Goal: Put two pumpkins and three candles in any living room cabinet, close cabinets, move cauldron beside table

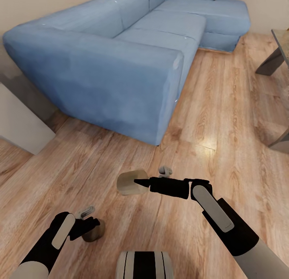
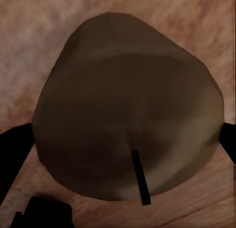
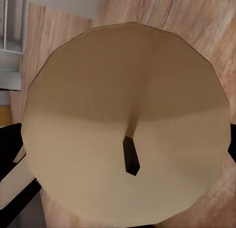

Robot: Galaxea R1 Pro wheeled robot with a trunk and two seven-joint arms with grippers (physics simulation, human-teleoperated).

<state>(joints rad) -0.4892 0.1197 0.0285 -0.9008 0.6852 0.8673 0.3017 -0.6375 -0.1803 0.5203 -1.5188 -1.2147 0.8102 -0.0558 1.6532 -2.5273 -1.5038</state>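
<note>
Sofa: a big blue corner sofa [image 1: 120, 50] takes up the head view from 9 o'clock round to 1 o'clock, its near arm end reaching toward the centre.
Floor: pale wood planks [image 1: 224, 122] run under everything, with a bright glare patch just right of centre.
Pale block: a light grey-white box shape [image 1: 18, 122] sits at 9 o'clock, beside the sofa's end; what it is cannot be told.
Table: the grey top and slanted legs [image 1: 277, 58] of a table cut in at 2 to 3 o'clock, well apart from both arms.
Right arm: it comes in from 5 o'clock and points toward the centre, with the right gripper [image 1: 138, 182] at its tip.
Right gripper state: grasping a candle, fingers dark at both edges of the wrist view.
Right candle [image 1: 130, 182]: pale tan cylinder lying sideways just below centre, lifted off the planks as far as can be judged; its flat end with a short dark wick [image 3: 130, 156] faces the right wrist camera.
Left arm: it enters from 7 o'clock, with the left gripper [image 1: 90, 226] at its end.
Left gripper state: closed around a second candle, black fingers [image 2: 14, 149] pressing its sides.
Left candle [image 1: 94, 231]: darker olive-brown, at 7 o'clock, low over the planks; whether it touches them cannot be told.
</note>
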